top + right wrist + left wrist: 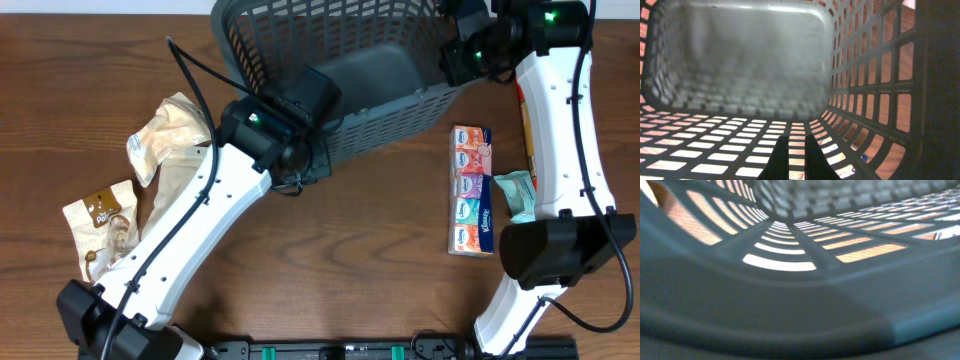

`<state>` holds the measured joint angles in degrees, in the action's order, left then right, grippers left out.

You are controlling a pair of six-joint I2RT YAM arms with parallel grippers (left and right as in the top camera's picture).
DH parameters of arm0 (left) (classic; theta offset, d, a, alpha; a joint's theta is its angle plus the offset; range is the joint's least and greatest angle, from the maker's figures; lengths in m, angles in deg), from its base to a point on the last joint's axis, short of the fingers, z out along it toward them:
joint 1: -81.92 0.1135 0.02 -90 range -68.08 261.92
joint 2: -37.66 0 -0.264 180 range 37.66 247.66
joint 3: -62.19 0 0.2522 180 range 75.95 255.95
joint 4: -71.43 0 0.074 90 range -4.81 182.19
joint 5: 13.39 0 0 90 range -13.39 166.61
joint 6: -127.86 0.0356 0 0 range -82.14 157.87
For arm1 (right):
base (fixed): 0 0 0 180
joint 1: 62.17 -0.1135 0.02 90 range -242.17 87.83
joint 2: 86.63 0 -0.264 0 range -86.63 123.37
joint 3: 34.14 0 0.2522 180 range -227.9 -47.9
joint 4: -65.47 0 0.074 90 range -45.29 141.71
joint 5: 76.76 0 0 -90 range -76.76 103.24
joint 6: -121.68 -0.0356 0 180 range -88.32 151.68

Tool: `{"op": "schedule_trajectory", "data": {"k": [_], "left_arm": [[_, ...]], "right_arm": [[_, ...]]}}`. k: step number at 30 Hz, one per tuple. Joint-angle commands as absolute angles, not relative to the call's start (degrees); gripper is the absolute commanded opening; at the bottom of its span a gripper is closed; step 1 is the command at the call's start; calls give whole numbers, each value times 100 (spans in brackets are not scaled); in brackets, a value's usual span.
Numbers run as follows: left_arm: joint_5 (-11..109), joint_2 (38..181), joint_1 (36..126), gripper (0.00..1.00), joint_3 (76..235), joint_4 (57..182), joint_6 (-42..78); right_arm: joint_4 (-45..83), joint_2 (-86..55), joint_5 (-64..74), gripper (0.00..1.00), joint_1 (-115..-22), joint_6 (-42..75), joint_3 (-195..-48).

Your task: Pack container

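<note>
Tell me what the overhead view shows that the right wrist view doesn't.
Only overhead: the left arm and right arm, a tissue pack, a teal packet beside it, and two tan snack bags on the left of the table.
Only right wrist: a close view of the right gripper, fingertips shut together, pointing into the container, with its bare floor up close.
Both: the right gripper, the dark grey lattice container, with nothing visible inside, and brown table wood, which the wrist view shows only through the slots.
</note>
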<state>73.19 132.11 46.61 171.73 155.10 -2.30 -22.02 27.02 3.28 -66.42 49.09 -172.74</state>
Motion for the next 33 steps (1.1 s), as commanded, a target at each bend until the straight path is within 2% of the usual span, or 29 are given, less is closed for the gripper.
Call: {"op": "schedule_trajectory", "data": {"k": [1,13,33], "left_arm": [[7479,13272,4797,6,17173,15527,-153],[7477,13270,5094,6,17173,15573,-26],[7625,13270,5551,6,17173,15580,22]], "right_arm": [[-2323,2761,488,1,-6771,5014,-17311],[-2408,2761,787,1,-7198,4946,-17311],[-2924,2759,789,1,-7123,4693,-17311]]}}
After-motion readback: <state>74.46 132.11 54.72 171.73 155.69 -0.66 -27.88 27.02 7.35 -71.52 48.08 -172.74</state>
